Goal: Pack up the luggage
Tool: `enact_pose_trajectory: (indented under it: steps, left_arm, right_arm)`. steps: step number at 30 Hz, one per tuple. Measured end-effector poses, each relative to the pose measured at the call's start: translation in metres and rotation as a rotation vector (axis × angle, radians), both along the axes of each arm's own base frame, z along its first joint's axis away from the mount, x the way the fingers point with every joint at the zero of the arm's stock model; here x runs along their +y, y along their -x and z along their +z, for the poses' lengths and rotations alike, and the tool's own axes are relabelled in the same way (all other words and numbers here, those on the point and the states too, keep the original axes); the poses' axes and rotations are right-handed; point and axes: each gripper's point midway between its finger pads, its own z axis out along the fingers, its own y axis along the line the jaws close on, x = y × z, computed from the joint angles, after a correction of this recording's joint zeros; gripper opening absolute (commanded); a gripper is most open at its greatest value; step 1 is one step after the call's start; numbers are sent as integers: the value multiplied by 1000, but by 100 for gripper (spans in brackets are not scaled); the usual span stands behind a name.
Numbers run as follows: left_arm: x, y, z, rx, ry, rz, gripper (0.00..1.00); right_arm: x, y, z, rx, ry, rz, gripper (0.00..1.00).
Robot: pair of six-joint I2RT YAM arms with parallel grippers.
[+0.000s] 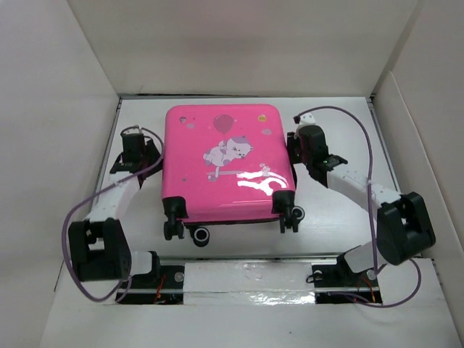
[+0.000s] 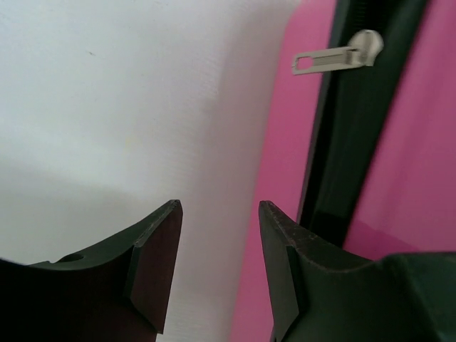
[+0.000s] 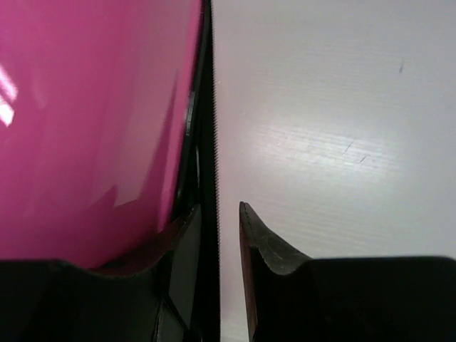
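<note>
- We see the glossy hot-pink hard-shell suitcase (image 1: 225, 163) closed, flat on the white counter (image 1: 341, 217), with white walls (image 1: 254, 43) around.
- Left gripper (image 2: 219, 206): jaws spread, empty, beside it.
- Right gripper (image 3: 219, 206): jaws spread astride its black zip edge (image 3: 208, 107).

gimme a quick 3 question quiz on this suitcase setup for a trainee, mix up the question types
1. True or false: the luggage lies closed, printed side up.
2. Its wheels face: A) the near side B) the far side C) straight up.
3. Fill in: ahead of the open left gripper, a silver zipper ____ sticks out from the luggage.
Key: 1 true; 2 A; 3 pull.
</note>
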Motion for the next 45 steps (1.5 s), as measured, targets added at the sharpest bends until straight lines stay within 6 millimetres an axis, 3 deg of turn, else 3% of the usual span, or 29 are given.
enact_pose_trajectory:
  steps: [3, 7, 10, 11, 14, 17, 19, 22, 23, 24, 26, 27, 31, 34, 36, 39, 41, 43, 45]
  left_arm:
    - [-10, 20, 4, -53, -7, -7, 46]
    - [-28, 59, -2, -99, 29, -27, 46]
    - [-50, 87, -4, -134, 111, -77, 46]
    - [-56, 92, -4, -146, 133, -85, 46]
    - [-66, 104, -4, -148, 192, -100, 47]
    - [-78, 106, 2, -157, 231, -136, 50]
    - [-83, 107, 7, -161, 243, -150, 53]
    - [-87, 101, 23, -201, 273, -148, 51]
    - [-88, 98, 31, -221, 284, -145, 50]
    - [-88, 93, 41, -248, 287, -142, 49]
    - [-87, 85, 67, -323, 291, -127, 43]
    - [-84, 81, 84, -379, 295, -112, 40]
    - [-71, 70, 165, -656, 317, -37, 14]
    - [-61, 55, 224, -808, 329, 30, 9]
    - [-61, 28, 266, -861, 341, 52, 9]
    - [-70, -39, 305, -877, 335, 62, 21]
    - [-71, -89, 304, -839, 298, 75, 24]
    - [-64, -139, 279, -761, 224, 96, 39]
    - [-48, -176, 243, -664, 142, 110, 40]
  right_arm:
    - [-3, -36, 2, 20, 31, -21, 35]
    - [14, -106, 13, 31, 69, 41, 35]
    - [34, -164, 42, -32, 47, 74, 54]
    - [38, -178, 54, -61, 30, 81, 65]
    - [40, -189, 96, -103, -33, 94, 79]
    - [41, -166, 142, -144, -83, 131, 75]
    - [31, -130, 172, -187, -106, 135, 71]
    - [4, -51, 186, -236, -135, 113, 46]
    - [-6, -25, 192, -273, -150, 100, 22]
    - [-13, 0, 196, -308, -163, 96, 10]
    - [-22, 47, 200, -360, -195, 92, 0]
    - [-26, 65, 200, -387, -211, 88, 0]
    - [-46, 112, 166, -401, -242, 36, 0]
    - [-58, 119, 125, -331, -226, -27, 0]
    - [-60, 119, 90, -255, -204, -48, 0]
    - [-58, 117, 46, -134, -167, -61, 0]
    - [-55, 117, 22, -64, -143, -61, 0]
    - [-52, 119, 8, -27, -132, -52, 1]
    - [-48, 121, 3, -18, -133, -39, 1]
